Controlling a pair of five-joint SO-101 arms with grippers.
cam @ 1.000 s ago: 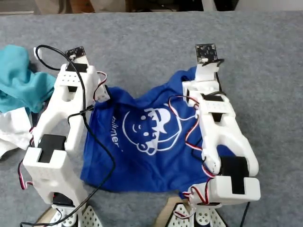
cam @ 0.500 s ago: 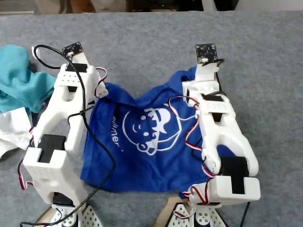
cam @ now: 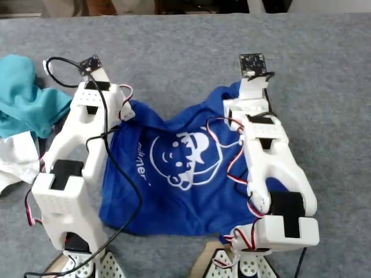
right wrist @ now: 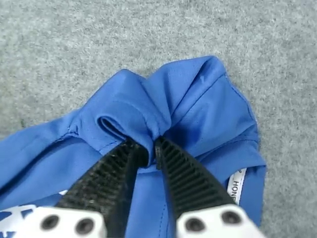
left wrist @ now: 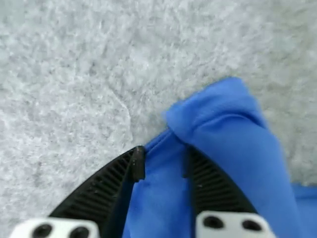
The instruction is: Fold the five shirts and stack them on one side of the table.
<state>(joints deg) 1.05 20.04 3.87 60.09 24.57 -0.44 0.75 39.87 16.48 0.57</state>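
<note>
A blue shirt point(cam: 174, 191) with a white cartoon print lies spread on the grey table between the two arms. At its far left corner my left gripper point(left wrist: 163, 166) stands open a little, its fingers astride the edge of the blue shirt point(left wrist: 228, 129), beside a rolled sleeve. My right gripper point(right wrist: 151, 148) is shut on a bunched fold of the blue shirt point(right wrist: 198, 109) at the far right corner, near the collar label. A teal shirt point(cam: 26, 98) and a white shirt point(cam: 14, 156) lie crumpled at the table's left edge.
The grey carpet-like table top point(cam: 174, 52) runs bare beyond the shirt and to its right. Both white arms reach from the near edge over the shirt's sides. A black cable point(cam: 113, 168) loops along the left arm.
The left arm has shifted slightly farther away at the shirt's corner. The right arm and the shirt's body have stayed put.
</note>
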